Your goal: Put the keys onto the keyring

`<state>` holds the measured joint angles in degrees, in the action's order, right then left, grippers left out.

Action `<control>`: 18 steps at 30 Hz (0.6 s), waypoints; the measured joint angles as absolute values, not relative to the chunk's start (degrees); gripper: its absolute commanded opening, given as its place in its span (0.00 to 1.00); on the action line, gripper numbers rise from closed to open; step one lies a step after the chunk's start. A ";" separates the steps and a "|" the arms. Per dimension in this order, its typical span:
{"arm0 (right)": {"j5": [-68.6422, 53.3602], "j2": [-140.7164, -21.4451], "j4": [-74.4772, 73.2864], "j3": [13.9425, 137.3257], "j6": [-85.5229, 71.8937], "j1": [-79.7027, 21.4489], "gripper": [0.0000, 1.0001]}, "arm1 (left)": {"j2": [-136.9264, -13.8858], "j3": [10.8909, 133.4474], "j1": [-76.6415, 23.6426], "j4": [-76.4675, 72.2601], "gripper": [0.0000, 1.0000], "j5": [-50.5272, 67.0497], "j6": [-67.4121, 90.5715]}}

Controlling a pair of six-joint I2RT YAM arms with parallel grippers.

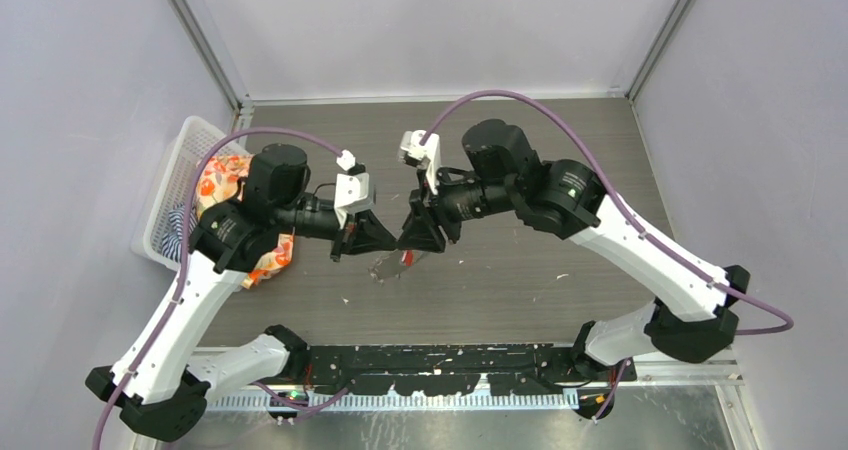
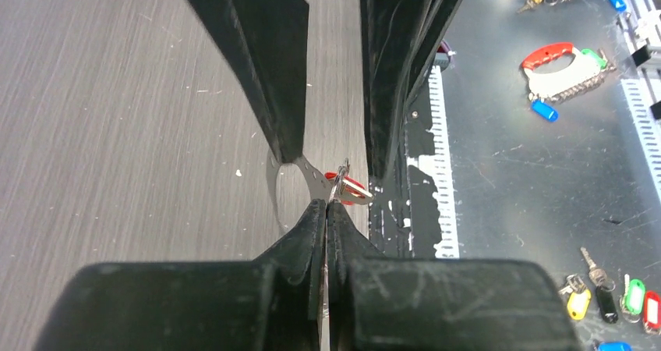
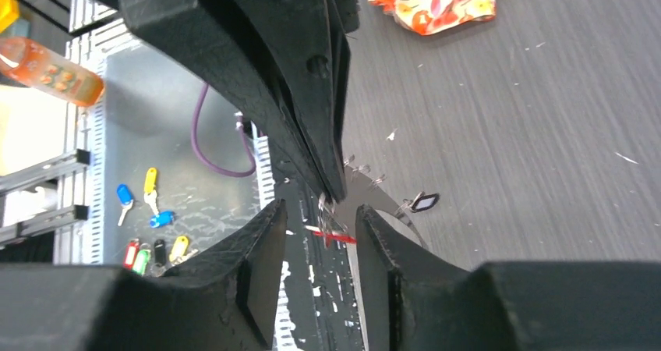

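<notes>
Working on the threading step, by the look of it: bringing the red key [image 2: 352, 187] and the keyring [image 2: 306, 173] together at the centre of the overhead frame, between the two arms and lifted well above the desk [image 1: 520, 270].

Pinching with the left claw [image 2: 326, 210], fingers pressed tight together with no gap, right at the spot where the thin silver wire of the ring meets the key. Showing the red head just to the right of those fingertips in the left wrist view, a little below the middle of the frame, with the ring curving away to the upper left.

Flanking that same spot with the right claw [image 3: 321, 214], fingers spread, one on each side of the red key and neither clearly pressing on it. Appearing in the right wrist view as a thin red sliver low in the gap, under the tip of the left claw.

Not being able to tell whether the key's hole is already over the wire; too small and too crowded there.

Judging the next move as a delicate one: needing the left claw's firm hold so the ring does not swing, and calling for a small, careful move from the right claw, either closing on the red head to push it along the wire or backing straight out without snagging the ring.
</notes>
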<state>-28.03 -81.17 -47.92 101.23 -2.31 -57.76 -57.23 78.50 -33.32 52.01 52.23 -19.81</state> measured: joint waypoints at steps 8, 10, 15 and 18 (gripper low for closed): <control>-23.55 -68.31 -39.09 89.54 -6.74 -57.52 0.58 | -51.79 73.19 -33.32 43.18 0.00 52.71 -11.99; -23.24 -65.08 -35.53 86.30 -8.60 -57.52 0.56 | -50.19 71.96 -33.32 39.16 0.00 52.75 -8.84; -23.53 -59.48 -26.65 77.06 -14.06 -57.52 0.64 | -47.44 68.64 -33.32 28.21 0.00 52.45 -0.47; -23.90 -59.00 -22.06 73.03 -17.37 -57.52 0.69 | -46.98 67.33 -33.32 23.07 0.00 51.99 3.97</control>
<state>-23.90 -59.00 -22.06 73.03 -17.37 -57.52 -46.98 67.33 -33.32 23.07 51.99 3.97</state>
